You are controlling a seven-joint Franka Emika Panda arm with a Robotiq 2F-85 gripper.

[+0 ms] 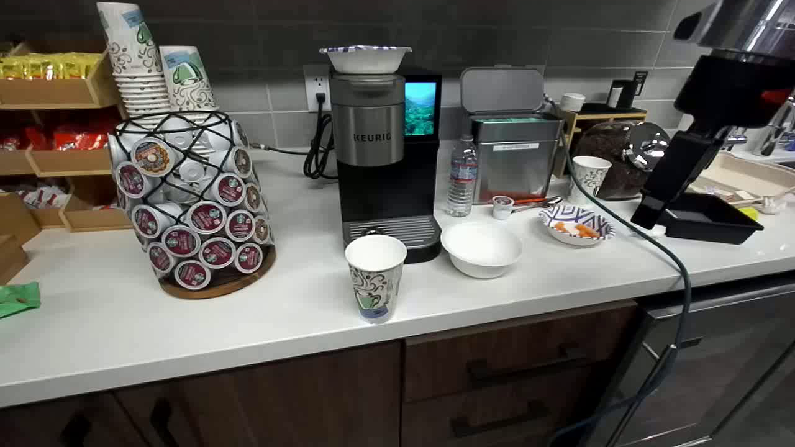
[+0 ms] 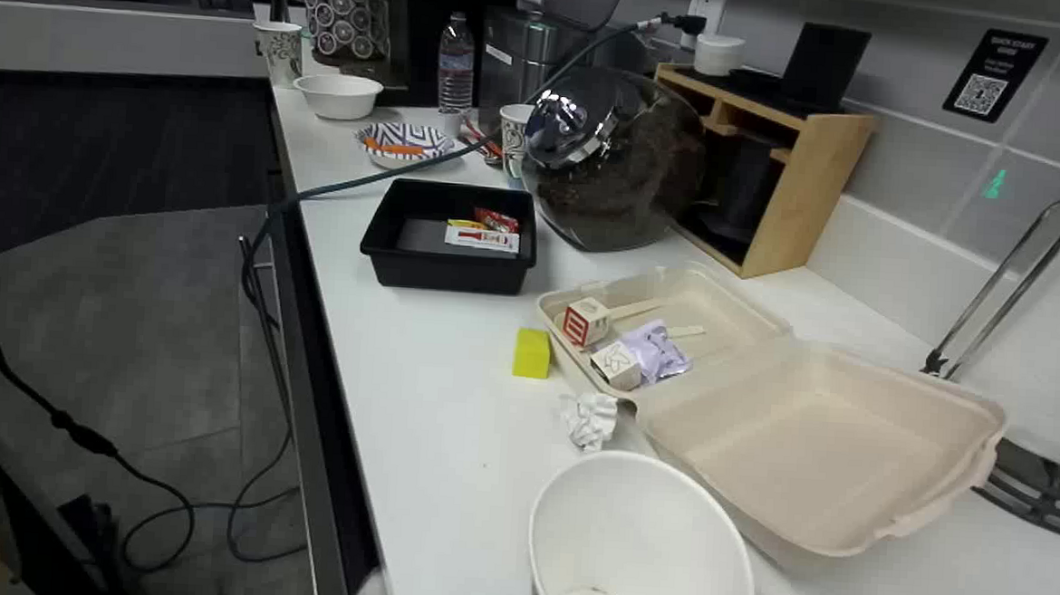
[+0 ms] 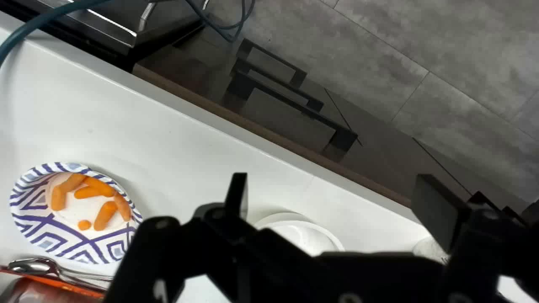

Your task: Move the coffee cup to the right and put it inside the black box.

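The coffee cup (image 1: pixel 376 282) is white paper with a greenish-grey pattern. It stands upright near the counter's front edge, before the coffee machine. It stands at the far end in an exterior view (image 2: pixel 280 53), and part of it shows behind a finger in the wrist view (image 3: pixel 427 249). The low black box (image 2: pixel 451 273) holds several small packets; it also shows at the right in an exterior view (image 1: pixel 711 231). My gripper (image 1: pixel 649 211) hangs above the counter, overlapping the box's left end there. In the wrist view its fingers (image 3: pixel 332 187) are wide apart with nothing between them.
A white bowl (image 1: pixel 482 249) stands right of the cup, then a plate with carrots (image 1: pixel 576 226). The coffee machine (image 1: pixel 385 161) is behind. A similar cup (image 1: pixel 589 179) stands by the coffee jar (image 2: pixel 610 157). A cable (image 1: pixel 646 233) crosses the counter. A yellow block (image 2: pixel 532 353) lies near the box.
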